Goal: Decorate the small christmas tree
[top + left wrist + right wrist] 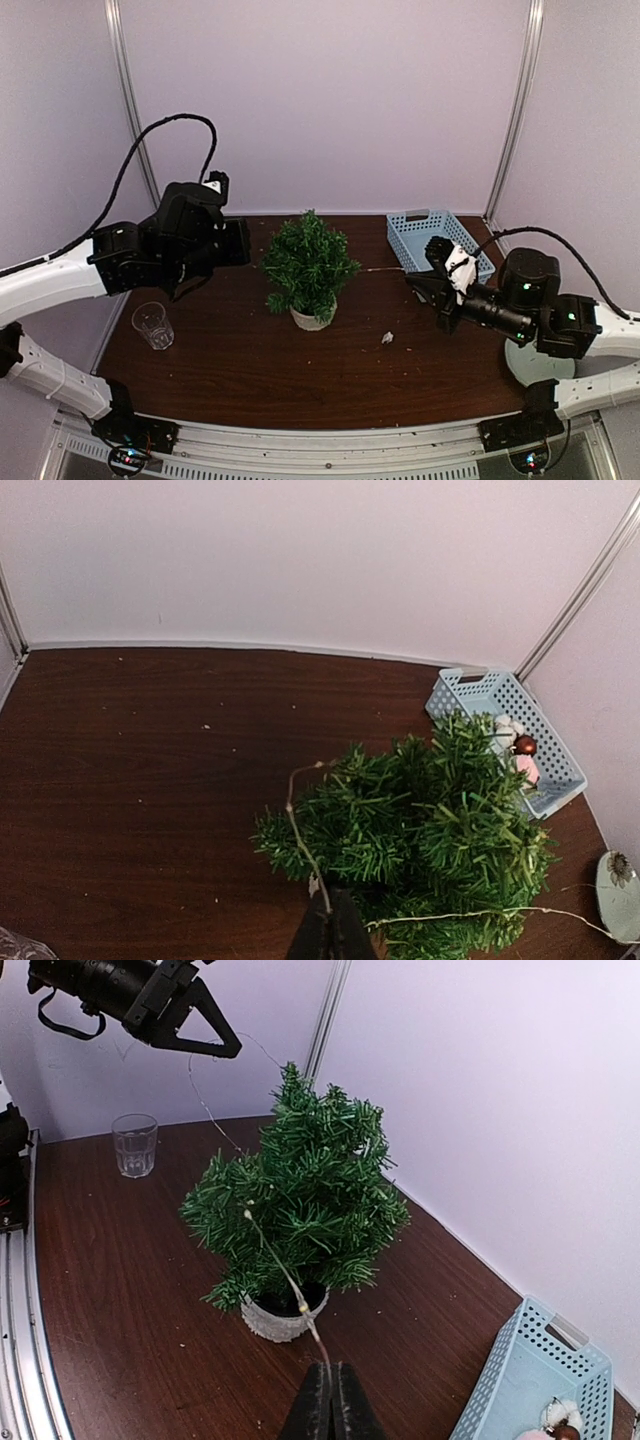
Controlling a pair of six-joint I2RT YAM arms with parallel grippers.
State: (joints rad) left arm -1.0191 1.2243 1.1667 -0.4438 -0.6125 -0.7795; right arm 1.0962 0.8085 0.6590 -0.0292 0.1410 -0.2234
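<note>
The small christmas tree point(308, 262) stands upright in its white pot point(312, 318) mid-table. A thin light-string wire point(285, 1275) with tiny bulbs lies across its branches. My left gripper point(243, 243) hovers just left of the tree top and is shut on one stretch of the wire point(296, 830). In the left wrist view the tree point(430, 830) lies just ahead of the left gripper point(333, 920). Right of the tree, my right gripper point(412, 282) is shut on the wire's other stretch. The right wrist view shows the right gripper point(331, 1385) well above the pot's height and off to its right.
A light-blue basket point(437, 240) sits at the back right with ornaments point(520, 745) inside. A clear glass point(152, 325) stands at the front left. A small white scrap point(387, 338) lies to the right of the tree's pot, and a round white disc point(535, 362) under the right arm.
</note>
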